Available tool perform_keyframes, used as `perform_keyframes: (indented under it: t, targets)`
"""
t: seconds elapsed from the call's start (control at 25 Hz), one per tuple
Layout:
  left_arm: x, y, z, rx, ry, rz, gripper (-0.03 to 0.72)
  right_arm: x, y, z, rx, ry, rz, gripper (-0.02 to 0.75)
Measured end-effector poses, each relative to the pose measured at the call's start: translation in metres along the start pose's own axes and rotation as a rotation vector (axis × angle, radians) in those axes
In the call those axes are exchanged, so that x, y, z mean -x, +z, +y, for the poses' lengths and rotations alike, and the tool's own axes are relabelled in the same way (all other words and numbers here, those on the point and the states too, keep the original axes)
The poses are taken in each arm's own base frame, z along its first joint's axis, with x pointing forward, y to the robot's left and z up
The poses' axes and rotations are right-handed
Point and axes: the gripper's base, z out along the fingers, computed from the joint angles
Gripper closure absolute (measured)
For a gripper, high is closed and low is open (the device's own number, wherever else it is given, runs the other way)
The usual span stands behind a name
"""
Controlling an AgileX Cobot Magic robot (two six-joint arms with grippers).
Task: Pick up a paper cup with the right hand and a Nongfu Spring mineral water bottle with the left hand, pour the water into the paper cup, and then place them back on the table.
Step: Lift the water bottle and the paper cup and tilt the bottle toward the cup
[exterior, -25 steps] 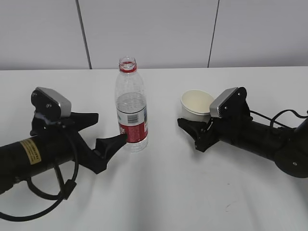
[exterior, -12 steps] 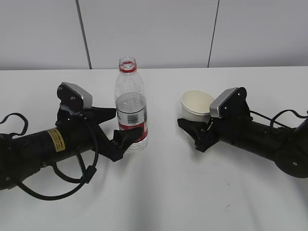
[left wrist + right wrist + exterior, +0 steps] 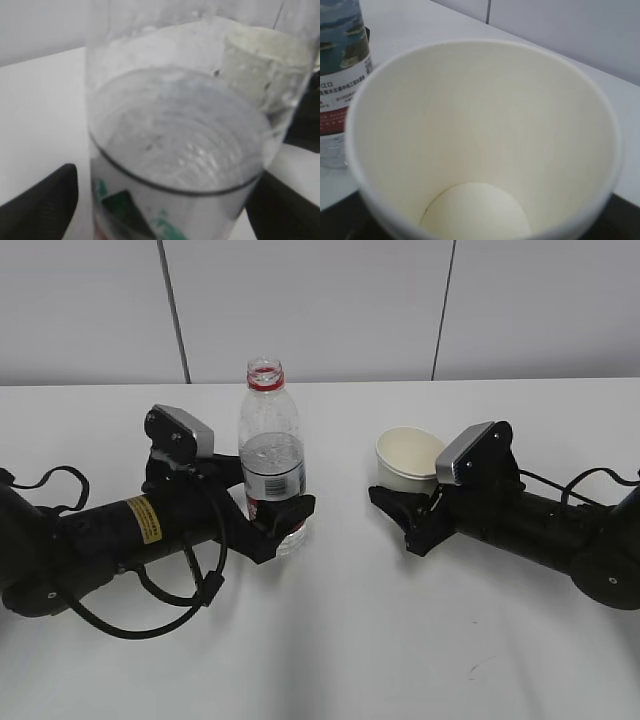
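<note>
The Nongfu Spring mineral water bottle, tall, clear plastic, with a red ring at its open neck, stands upright near the middle of the big white table, closer to the far edge than the near one. A red-and-white label wraps its lower half. In the right wrist view the label shows small Chinese writing, too tiny to read well. The water inside reaches about halfway up.

The left hand, a black arm with a yellow sticker whose print is too small to read, has its two fingers spread wide, one on each side of the label. I cannot tell if they touch the bottle.

The small white paper cup stands upright to the right of the bottle, well apart, empty. The right hand has its fingers around the cup's lower part; how tight is hidden.

The near half of the table is open.
</note>
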Motion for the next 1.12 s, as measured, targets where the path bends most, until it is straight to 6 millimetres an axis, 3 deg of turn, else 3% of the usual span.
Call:
perform_keyframes:
  t: [0.48,0.72,1.12]
  targets:
    - [0.003,0.008,-0.002,0.021,-0.014,-0.017,0.124,0.000,0.000,0.000,0.000,0.000,0.000,0.211]
    - [0.003,0.008,-0.001,0.042,-0.027,-0.019,0.216,0.000,0.000,0.001,0.007,-0.004,0.000,0.211]
    - [0.003,0.009,-0.001,0.041,-0.027,-0.020,0.267,0.013,-0.003,0.003,0.060,-0.033,0.020,0.211]
